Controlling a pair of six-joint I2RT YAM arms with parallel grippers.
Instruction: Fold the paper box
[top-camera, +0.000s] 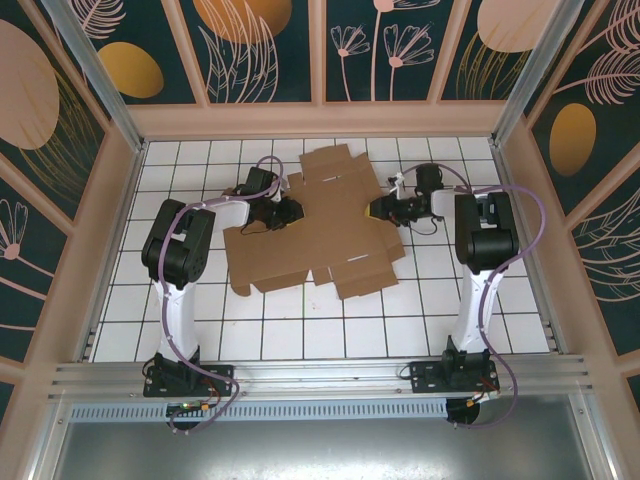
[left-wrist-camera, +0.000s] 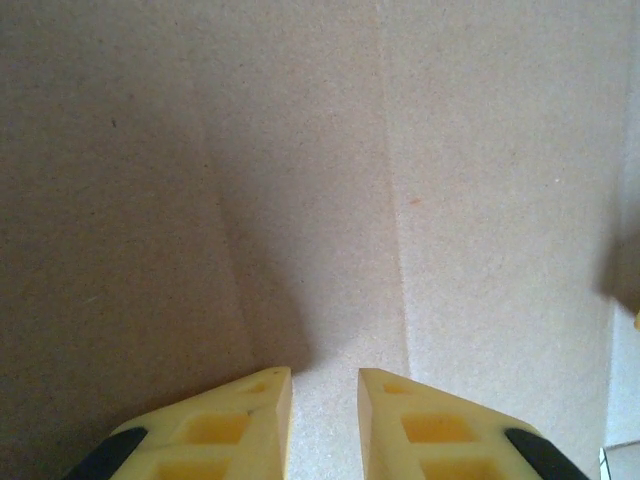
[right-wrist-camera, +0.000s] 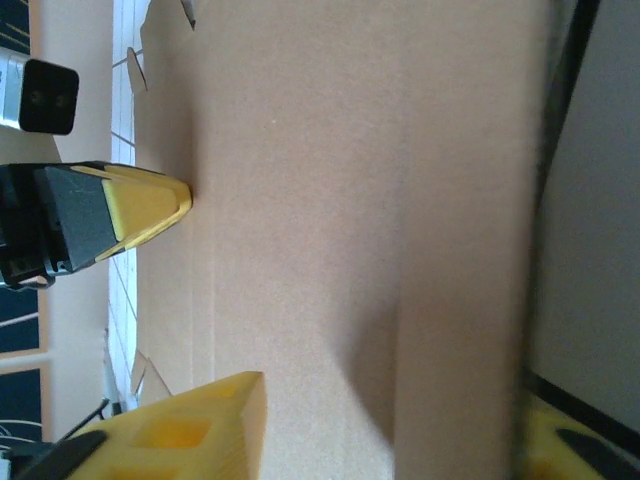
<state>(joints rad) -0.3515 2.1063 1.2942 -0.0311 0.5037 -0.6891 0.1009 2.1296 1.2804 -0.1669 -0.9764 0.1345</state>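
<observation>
Paper box (top-camera: 315, 225) lies as a cut brown cardboard sheet on the white tiled tabletop (top-camera: 300, 330), spread open between the two arms. Its flaps and tabs point outward on every side. From above, most of the paper box looks flat, with one wide flap at its far end and smaller tabs along its near edge. Whether the panels beside the hands are raised off the tiles I cannot tell.

At the left side of the paper box, the left hand (top-camera: 288, 212) reaches in where the outline narrows. In the left wrist view its yellow fingers (left-wrist-camera: 250, 420) stand a narrow gap apart with nothing between them, so it is released. They are close in front of plain cardboard crossed by two faint creases, and the hand's shadow falls on that surface.

At the right side of the paper box, the right hand (top-camera: 376, 210) reaches over a nearly straight edge and faces the left hand across the middle panel. In the right wrist view its fingers (right-wrist-camera: 215, 425) stand wide apart, released, and creased cardboard comes in between them, partly hiding one. A yellow fingertip of the left hand meets the opposite edge of that cardboard.
</observation>
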